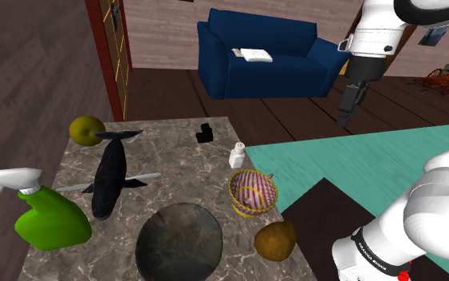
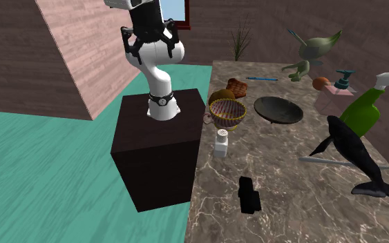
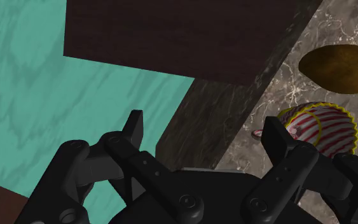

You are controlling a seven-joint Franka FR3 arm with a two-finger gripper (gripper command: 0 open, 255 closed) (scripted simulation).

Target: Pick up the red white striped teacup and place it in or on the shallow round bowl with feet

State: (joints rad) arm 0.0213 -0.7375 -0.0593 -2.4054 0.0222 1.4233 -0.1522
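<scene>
The red and white striped teacup [image 1: 253, 191] with a yellow rim stands near the marble table's edge, on the side toward the stand. The dark shallow round bowl [image 1: 180, 242] sits beside it, toward the shoulder view's lower left. From the second exterior view the teacup [image 2: 227, 112] is just left of the bowl [image 2: 278, 109]. My gripper [image 1: 348, 104] hangs high over the teal floor, off the table, well up and to the right of the cup. In the wrist view the gripper [image 3: 206, 133] is open with nothing between its fingers, and the teacup [image 3: 320, 129] lies beyond the right finger.
A brown lumpy object [image 1: 275, 239] lies close to the cup. A white shaker [image 1: 237, 155], a small black object [image 1: 204, 133], a dark whale figure [image 1: 109, 172], a green spray bottle [image 1: 47, 215] and an olive fruit [image 1: 87, 129] share the table. The dark stand [image 2: 158, 148] adjoins the table.
</scene>
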